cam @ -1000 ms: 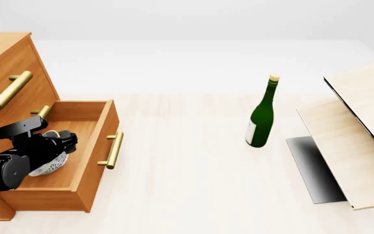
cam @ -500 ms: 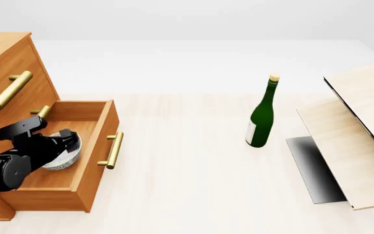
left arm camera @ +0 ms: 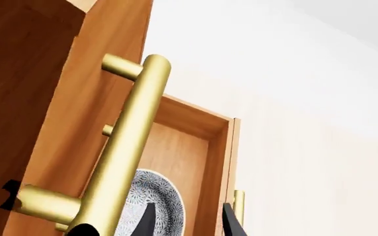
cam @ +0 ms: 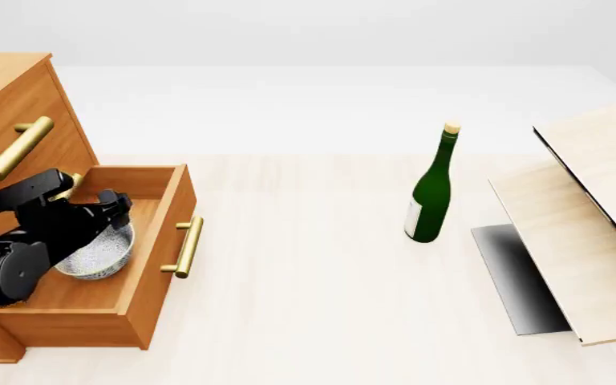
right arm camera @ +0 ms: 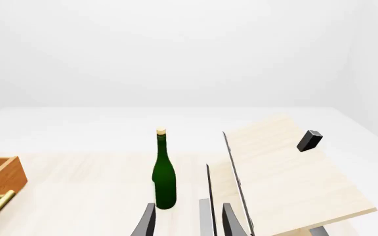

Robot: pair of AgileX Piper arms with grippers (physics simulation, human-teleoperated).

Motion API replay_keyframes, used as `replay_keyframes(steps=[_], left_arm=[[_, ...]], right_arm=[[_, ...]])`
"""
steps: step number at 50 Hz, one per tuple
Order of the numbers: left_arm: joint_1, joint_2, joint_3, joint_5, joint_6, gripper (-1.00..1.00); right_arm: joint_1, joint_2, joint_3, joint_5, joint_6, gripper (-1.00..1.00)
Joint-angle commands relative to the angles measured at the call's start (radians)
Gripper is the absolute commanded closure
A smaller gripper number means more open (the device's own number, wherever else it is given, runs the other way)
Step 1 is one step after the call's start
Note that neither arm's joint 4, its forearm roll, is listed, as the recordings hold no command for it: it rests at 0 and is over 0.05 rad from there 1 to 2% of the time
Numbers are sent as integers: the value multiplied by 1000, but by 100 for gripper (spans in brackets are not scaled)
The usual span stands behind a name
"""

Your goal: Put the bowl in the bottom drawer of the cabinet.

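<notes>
The speckled white bowl [cam: 96,255] rests upright on the floor of the pulled-out bottom drawer [cam: 156,241] of the orange-brown cabinet [cam: 14,100]. My left gripper [cam: 113,212] hovers just above the bowl's far rim, open and holding nothing. In the left wrist view the bowl [left arm camera: 155,202] shows beyond the gripper [left arm camera: 187,223], partly behind an upper drawer's brass handle [left arm camera: 126,152]. The right gripper [right arm camera: 189,223] is open and empty, far from the cabinet; it does not show in the front view.
A green glass bottle [cam: 431,192] stands upright mid-table. At the right a pale wooden box [cam: 592,216] with a dark edge tilts over a grey patch [cam: 516,277]. The drawer's brass handle [cam: 188,247] juts toward the table's middle.
The bowl went from tilted in the left gripper to resting upright in the drawer. The left gripper opened and rose a little above it.
</notes>
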Motion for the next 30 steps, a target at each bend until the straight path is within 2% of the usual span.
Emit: replay_keyframes(steps=[1, 4, 20, 30], left_arm=[[-21, -16, -33, 3, -1, -100], [-49, -25, -35, -9, -17, -100], [-81, -26, -53, -19, -37, -100], [-79, -43, -75, 6, -24, -100]], right_arm=[[0, 0, 0, 0, 0, -100], [0, 0, 0, 0, 0, -100], [0, 0, 0, 0, 0, -100], [0, 0, 0, 0, 0, -100]])
